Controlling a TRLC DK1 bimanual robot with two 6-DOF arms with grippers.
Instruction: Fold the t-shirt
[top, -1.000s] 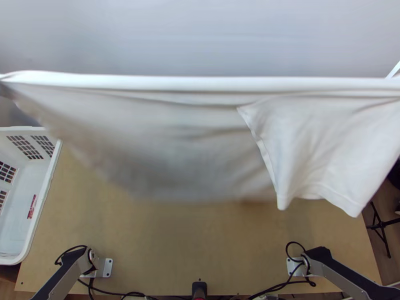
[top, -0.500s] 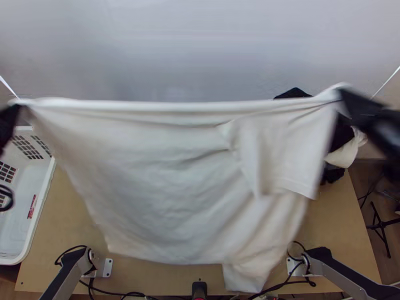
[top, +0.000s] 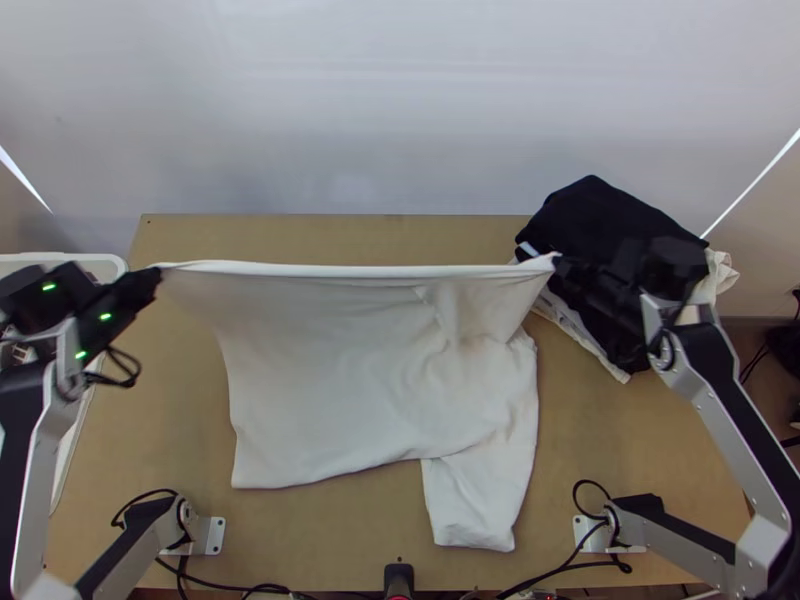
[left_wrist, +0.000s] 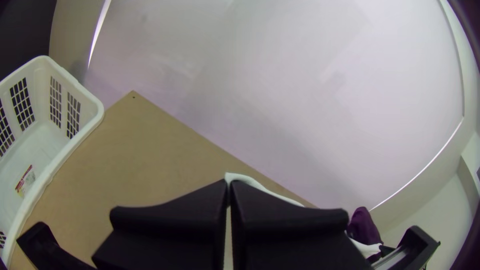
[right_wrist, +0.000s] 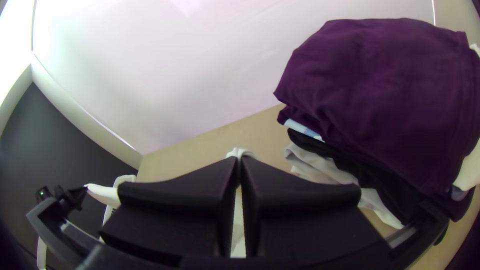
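The top view is showing the left gripper (top: 155, 277) and the right gripper (top: 562, 265) each clamping a corner of the white t-shirt (top: 340, 360), its upper edge stretching taut between them. The lower part is lying on the table (top: 620, 450), on the near side of both grippers. A narrow flap (top: 480, 500) is sticking out nearer the bases than the right gripper; if the cloth is going down like this, that flap is likely spoiling the outline and leaving a crooked fold. Creases are running below the right gripper, probably risking a trapped ruck. The pile of clothes (top: 610, 220) is sitting just beside the right gripper, so a low or wide sweep is risking snagging it.

The left wrist view is showing the left gripper's fingers closing together on a small bit of cloth at their tips; too hard a pull is likely letting that corner slip. The laundry basket (left_wrist: 67, 145) is standing off to the outer side of this gripper.

The right wrist view is showing fingers pressing together on the other corner, an equally shallow pinch, so uneven tension is possibly freeing this side first.
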